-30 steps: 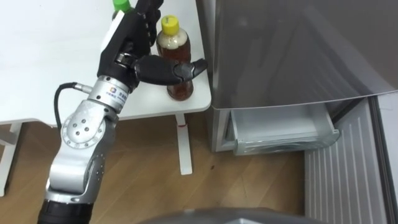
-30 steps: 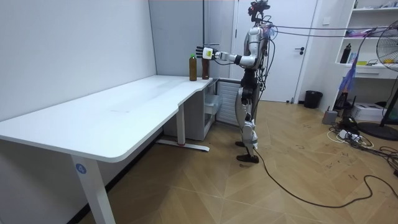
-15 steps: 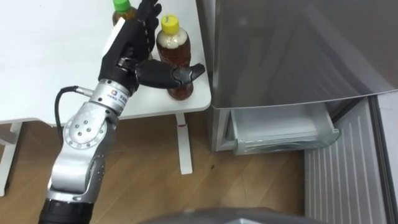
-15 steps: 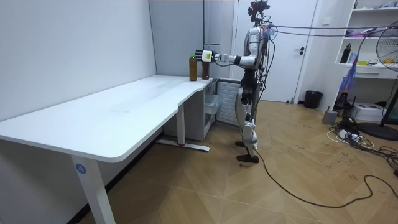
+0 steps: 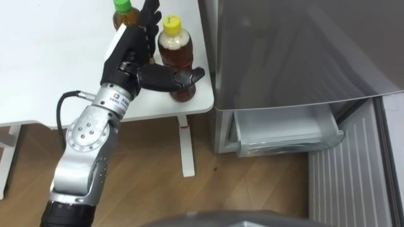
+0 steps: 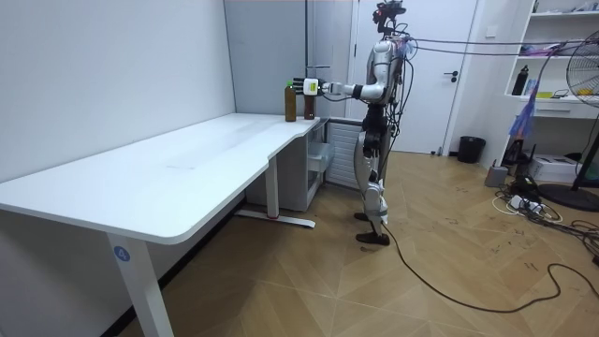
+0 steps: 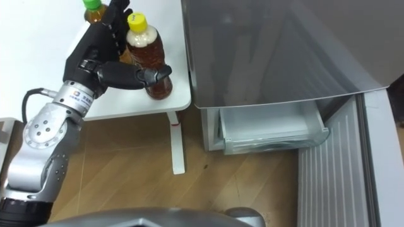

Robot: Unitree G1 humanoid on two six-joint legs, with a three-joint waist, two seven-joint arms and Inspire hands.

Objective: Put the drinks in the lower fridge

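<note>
Drawer (image 5: 287,133) ajar beside white table (image 5: 44,69)

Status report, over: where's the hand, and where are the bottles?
Left hand open at yellow-capped bottle, thumb across its front. That and green-capped bottle upright on white table. Fridge drawer pulled out; path looks clear.

Brown plastic bottle with a yellow cap (image 5: 175,60), and a second brown plastic bottle with a green cap (image 5: 124,9), both on a plain white surface (image 5: 50,63). The left robot hand (image 5: 136,47) is black with a white back. The big boxy fridge (image 5: 284,50) is flat grey, its plastic drawer (image 5: 287,132) frosted white. The wooden floor (image 6: 374,281) is warm brown herringbone.
</note>
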